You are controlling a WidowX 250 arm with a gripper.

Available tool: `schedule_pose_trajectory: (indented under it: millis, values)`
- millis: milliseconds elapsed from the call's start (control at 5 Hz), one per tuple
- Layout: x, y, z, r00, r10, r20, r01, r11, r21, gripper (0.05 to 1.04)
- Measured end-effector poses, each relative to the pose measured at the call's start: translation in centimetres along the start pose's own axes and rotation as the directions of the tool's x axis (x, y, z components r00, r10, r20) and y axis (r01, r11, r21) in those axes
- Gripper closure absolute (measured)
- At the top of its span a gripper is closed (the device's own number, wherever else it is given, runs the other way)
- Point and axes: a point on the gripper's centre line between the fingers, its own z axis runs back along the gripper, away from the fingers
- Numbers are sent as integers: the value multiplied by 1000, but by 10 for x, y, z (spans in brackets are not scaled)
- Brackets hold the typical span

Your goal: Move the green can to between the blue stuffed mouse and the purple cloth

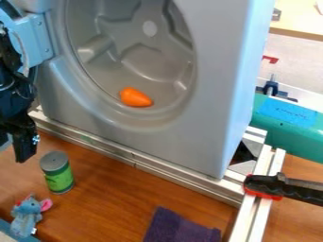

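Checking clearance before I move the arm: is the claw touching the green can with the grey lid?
Apart. The camera view shows a narrow strip of the wooden table between the claw and the green can.

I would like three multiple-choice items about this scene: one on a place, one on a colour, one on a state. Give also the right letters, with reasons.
1. Where is the orange toy?
A) in the drum
B) on the purple cloth
C) beside the plush mouse

2. What colour is the side of the can?
A) red
B) green
C) yellow

3. How is the can placed?
A) lying on its side
B) hanging from a hook
C) standing upright

1: A, it lies low inside the round opening.
2: B, green shows below the grey lid.
3: C, its lid faces up and its base is on the table.
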Motion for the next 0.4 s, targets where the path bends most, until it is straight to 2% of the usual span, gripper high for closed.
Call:
schedule_pose_trajectory:
  millis: [200,400]
  values:
    - [-1,-3,-6,1000,0,-19,0,1000,-16,83]
    - [21,-2,-9,1000,11,19,-10,998,-68,83]
